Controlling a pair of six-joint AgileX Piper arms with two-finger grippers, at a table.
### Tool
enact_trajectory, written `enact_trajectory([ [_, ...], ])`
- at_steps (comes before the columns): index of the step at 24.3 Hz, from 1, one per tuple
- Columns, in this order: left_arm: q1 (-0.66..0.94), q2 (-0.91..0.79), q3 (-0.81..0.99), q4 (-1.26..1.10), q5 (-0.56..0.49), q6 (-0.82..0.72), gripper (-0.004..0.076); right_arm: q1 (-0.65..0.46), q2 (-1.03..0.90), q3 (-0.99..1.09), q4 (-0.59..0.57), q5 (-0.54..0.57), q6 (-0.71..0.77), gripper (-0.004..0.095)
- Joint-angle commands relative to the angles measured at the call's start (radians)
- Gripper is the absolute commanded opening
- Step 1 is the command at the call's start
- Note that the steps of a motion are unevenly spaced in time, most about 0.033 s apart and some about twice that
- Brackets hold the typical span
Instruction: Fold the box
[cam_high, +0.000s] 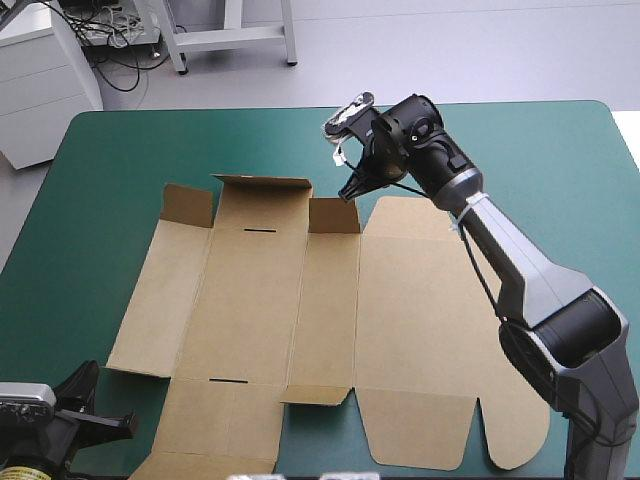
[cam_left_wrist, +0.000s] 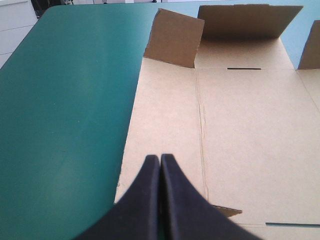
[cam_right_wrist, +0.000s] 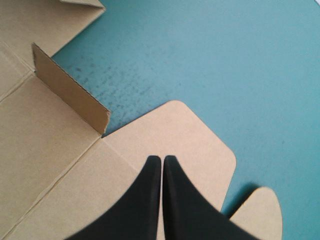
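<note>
The box lies spread on the cover, mostly flat. Only its far wall, the two tabs flanking it and the near-end side tabs stand up, so folding looks barely begun. The right gripper hovers at the box's far edge, above the rounded flap just beside one raised tab. Its fingers are pressed together on nothing, probably to make a blunt point for nudging board rather than pinching it. The left gripper sits at the box's near-left corner, over the cover beside the side panel. Its fingers are likewise closed and empty, perhaps ready to pin the sheet down while the other arm works.
</note>
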Motion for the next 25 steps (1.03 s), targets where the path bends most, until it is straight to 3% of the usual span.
enact_trajectory([
  [1, 0.0, 0.017, -0.019, 0.002, -0.073, 0.0, -0.0032, -0.039, -0.1, -0.01, -0.008, 0.017, 0.089, -0.0004],
  [9, 0.0, 0.017, -0.019, 0.002, -0.073, 0.0, -0.0032, -0.179, -0.44, 0.379, 0.032, -0.005, 0.167, -0.0009],
  [14, 0.0, 0.017, -0.019, 0.002, -0.073, 0.0, -0.0032, -0.297, -0.71, 0.738, 0.133, -0.149, 0.17, -0.0023],
  [19, 0.0, 0.017, -0.018, 0.014, -0.074, 0.0, -0.0024, -0.309, -0.901, 0.972, 0.145, -0.242, 0.17, -0.0023],
  [22, 0.0, 0.017, -0.018, 0.022, -0.074, 0.012, 0.0039, -0.309, -0.994, 1.076, 0.148, -0.266, 0.179, -0.0023],
  [25, 0.0, 0.017, -0.018, 0.022, -0.074, 0.012, 0.0194, -0.309, -1.074, 1.156, 0.151, -0.273, 0.205, -0.0023],
])
